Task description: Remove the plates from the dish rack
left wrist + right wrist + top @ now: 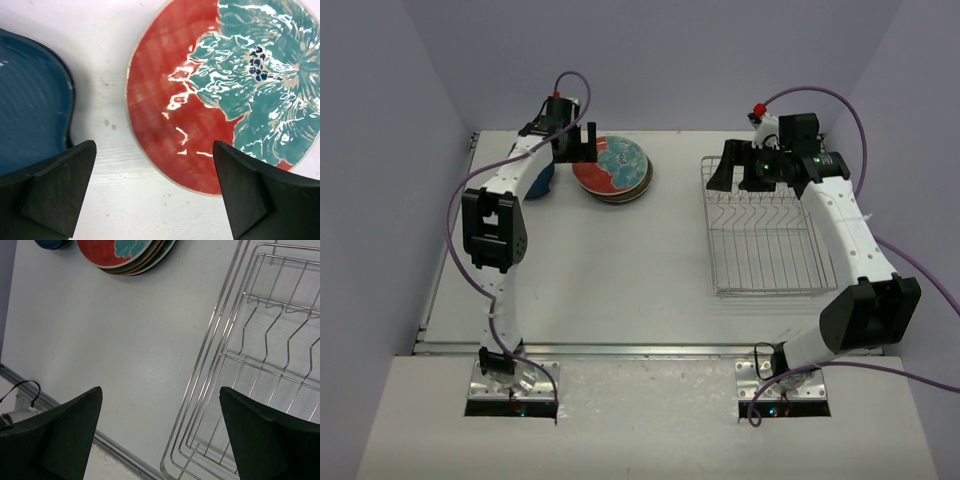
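A stack of plates (615, 170) lies flat at the back of the table, topped by a red-rimmed plate (190, 100) with a teal flower. The same stack shows in the right wrist view (125, 255). Beside it on the left sits a dark blue dish (30, 115), partly under my left arm (542, 182). My left gripper (577, 148) hovers open over the gap between them (152, 165), holding nothing. The silver wire dish rack (765, 291) stands at the right with only bare tines showing. My right gripper (738, 175) hangs open above the rack's far left corner (160, 410).
A metal strip (650, 350) runs along the table's near edge. Purple cables (865, 120) loop around both arms. Grey walls close in the table on the left, back and right.
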Available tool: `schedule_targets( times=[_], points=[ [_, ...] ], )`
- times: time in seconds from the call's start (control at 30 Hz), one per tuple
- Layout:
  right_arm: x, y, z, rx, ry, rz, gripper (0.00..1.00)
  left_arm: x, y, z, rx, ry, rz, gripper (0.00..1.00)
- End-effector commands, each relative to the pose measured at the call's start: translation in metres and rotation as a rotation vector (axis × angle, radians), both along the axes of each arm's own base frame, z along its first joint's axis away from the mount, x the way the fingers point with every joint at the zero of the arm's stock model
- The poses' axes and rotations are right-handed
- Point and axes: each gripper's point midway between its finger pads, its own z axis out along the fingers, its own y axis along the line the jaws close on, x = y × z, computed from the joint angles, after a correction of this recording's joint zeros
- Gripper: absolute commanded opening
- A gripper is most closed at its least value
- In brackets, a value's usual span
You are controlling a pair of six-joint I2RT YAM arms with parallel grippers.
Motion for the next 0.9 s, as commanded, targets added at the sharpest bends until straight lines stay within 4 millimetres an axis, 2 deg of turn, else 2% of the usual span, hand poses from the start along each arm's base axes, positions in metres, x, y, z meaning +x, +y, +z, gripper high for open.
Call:
schedule_targets(
  times=[0.0,0.07,0.17,0.23,0.27,0.37,0.43,0.5,0.53,0.57,0.6,0.67,0.73,0.87],
  points=[
    [0.01,-0.008,0.03,-0.019,-0.098,-0.054,0.99,-0.005,0.008,0.061,0.083,-0.112,-0.007,1.0],
    [0.009,-0.011,0.031,-0.027,-0.11,-0.066,0.99,-0.015,0.002,0.071,0.063,-0.123,-0.035,1.0],
    [0.007,-0.02,0.026,-0.064,-0.146,-0.093,0.99,-0.042,-0.009,0.094,0.003,-0.183,-0.105,1.0],
    [-0.003,-0.028,0.017,-0.099,-0.171,-0.117,0.99,-0.066,-0.017,0.108,-0.011,-0.214,-0.162,1.0],
    [-0.002,-0.029,0.019,-0.1,-0.187,-0.12,0.99,-0.069,-0.02,0.109,-0.018,-0.215,-0.174,1.0],
    [-0.019,-0.042,0.007,-0.157,-0.23,-0.15,0.99,-0.106,-0.014,0.124,-0.017,-0.273,-0.179,1.0],
    [-0.033,-0.053,-0.006,-0.212,-0.255,-0.168,0.99,-0.134,-0.006,0.128,0.003,-0.311,-0.194,1.0],
    [-0.042,-0.062,-0.012,-0.252,-0.295,-0.179,0.99,-0.155,-0.004,0.127,0.007,-0.336,-0.213,1.0],
    [-0.047,-0.065,-0.023,-0.28,-0.293,-0.174,0.99,-0.168,-0.002,0.125,0.006,-0.343,-0.22,1.0],
    [-0.05,-0.069,-0.024,-0.295,-0.308,-0.18,0.99,-0.174,-0.002,0.123,0.003,-0.346,-0.225,1.0],
    [-0.054,-0.072,-0.029,-0.315,-0.315,-0.184,0.99,-0.182,-0.001,0.12,0.004,-0.347,-0.231,1.0],
    [-0.064,-0.081,-0.037,-0.357,-0.338,-0.196,0.99,-0.203,0.006,0.102,0.026,-0.336,-0.236,1.0],
    [-0.07,-0.085,-0.048,-0.38,-0.33,-0.199,0.99,-0.213,0.012,0.11,0.043,-0.384,-0.221,1.0],
    [-0.08,-0.09,-0.051,-0.398,-0.363,-0.213,0.99,-0.228,0.026,0.11,0.085,-0.419,-0.177,1.0]
  ],
)
